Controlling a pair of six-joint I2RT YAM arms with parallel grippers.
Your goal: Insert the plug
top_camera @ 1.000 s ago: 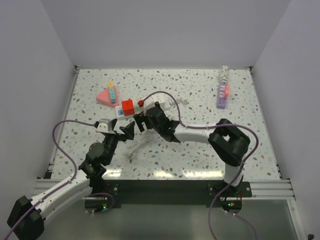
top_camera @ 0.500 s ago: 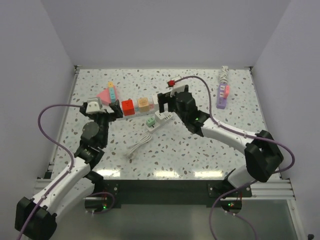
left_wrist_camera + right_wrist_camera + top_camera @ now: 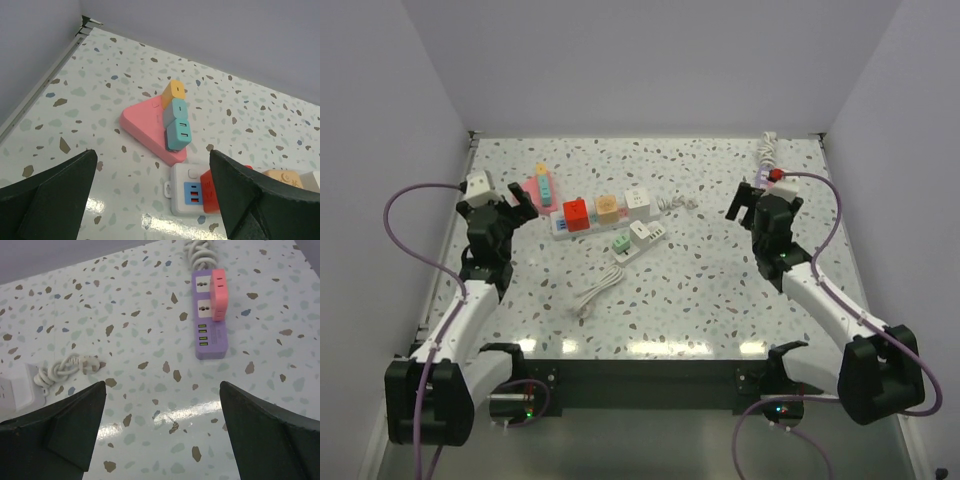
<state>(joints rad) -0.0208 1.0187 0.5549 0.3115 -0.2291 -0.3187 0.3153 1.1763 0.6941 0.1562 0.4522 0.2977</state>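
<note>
A white power strip [image 3: 563, 226] lies mid-table with a red plug [image 3: 576, 213], a tan plug [image 3: 607, 207] and a white plug [image 3: 637, 198] seated in it. A small green plug [image 3: 620, 242] sits beside a white plug in a smaller white power strip just in front of the strip. My left gripper [image 3: 515, 208] hovers open at the far left, above the table beside the pink triangle [image 3: 145, 127]. The left wrist view shows the strip's end [image 3: 187, 195] and the red plug [image 3: 212, 192]. My right gripper [image 3: 752, 200] is open and empty at the right, over bare table.
The pink triangle carries a teal plug [image 3: 177, 135] and an orange one [image 3: 173, 92]. A purple power strip [image 3: 210, 325] with a pink plug [image 3: 218, 287] lies at the back right. A bundled white cord [image 3: 67, 367] trails from the white strip. A thin white cable [image 3: 598, 290] lies near the front.
Both arms have swung outward from the white strip, the left one to the far left, the right one to the far right. The right gripper has opened wider.
</note>
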